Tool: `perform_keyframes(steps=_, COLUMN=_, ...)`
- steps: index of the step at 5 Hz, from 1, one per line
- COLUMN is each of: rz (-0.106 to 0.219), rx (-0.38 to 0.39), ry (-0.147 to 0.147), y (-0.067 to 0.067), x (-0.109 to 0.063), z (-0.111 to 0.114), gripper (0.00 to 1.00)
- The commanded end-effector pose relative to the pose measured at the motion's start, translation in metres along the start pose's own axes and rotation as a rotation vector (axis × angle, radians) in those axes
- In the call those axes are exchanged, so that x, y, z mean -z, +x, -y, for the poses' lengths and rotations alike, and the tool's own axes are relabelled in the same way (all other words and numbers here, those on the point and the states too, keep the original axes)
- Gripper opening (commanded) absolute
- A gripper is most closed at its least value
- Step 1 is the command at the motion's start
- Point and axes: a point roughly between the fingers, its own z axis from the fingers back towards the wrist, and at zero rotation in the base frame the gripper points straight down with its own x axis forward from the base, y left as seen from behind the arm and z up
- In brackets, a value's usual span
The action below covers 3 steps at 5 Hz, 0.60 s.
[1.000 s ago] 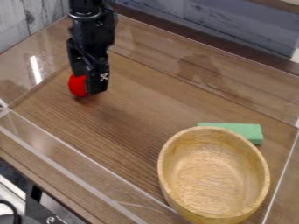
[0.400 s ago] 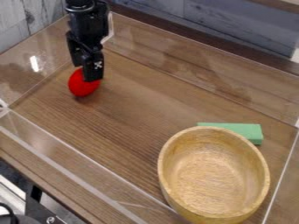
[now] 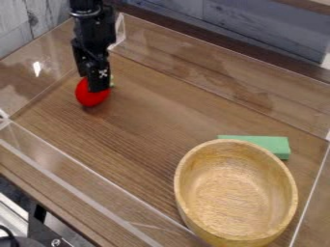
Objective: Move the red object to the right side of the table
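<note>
The red object (image 3: 91, 94) is a small bright-red rounded toy resting on the dark wood-grain table (image 3: 168, 125), at the far left. My black gripper (image 3: 93, 83) points straight down and hangs right over it, fingertips low around its top. The jaws stand open. The toy's upper part is hidden behind the fingers, and I cannot tell whether they touch it.
A round light wooden bowl (image 3: 237, 193) sits at the front right. A flat green block (image 3: 257, 145) lies just behind the bowl. Low clear acrylic walls (image 3: 52, 159) edge the tabletop.
The gripper has shifted left and slightly away from the camera, its fingertips now over the red toy's upper part. More of the toy shows below the fingers now. The toy has not moved.
</note>
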Motion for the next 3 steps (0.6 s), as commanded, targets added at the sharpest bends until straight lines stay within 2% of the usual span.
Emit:
perform_keyframes(steps=1, rz=0.039, rx=-0.001, ry=0.036, y=0.002, x=-0.011, z=-0.012, gripper=1.00)
perform_keyframes(steps=3, rz=0.054, rx=-0.062, ry=-0.018, y=-0.011, x=-0.010, z=-0.002, gripper=1.00)
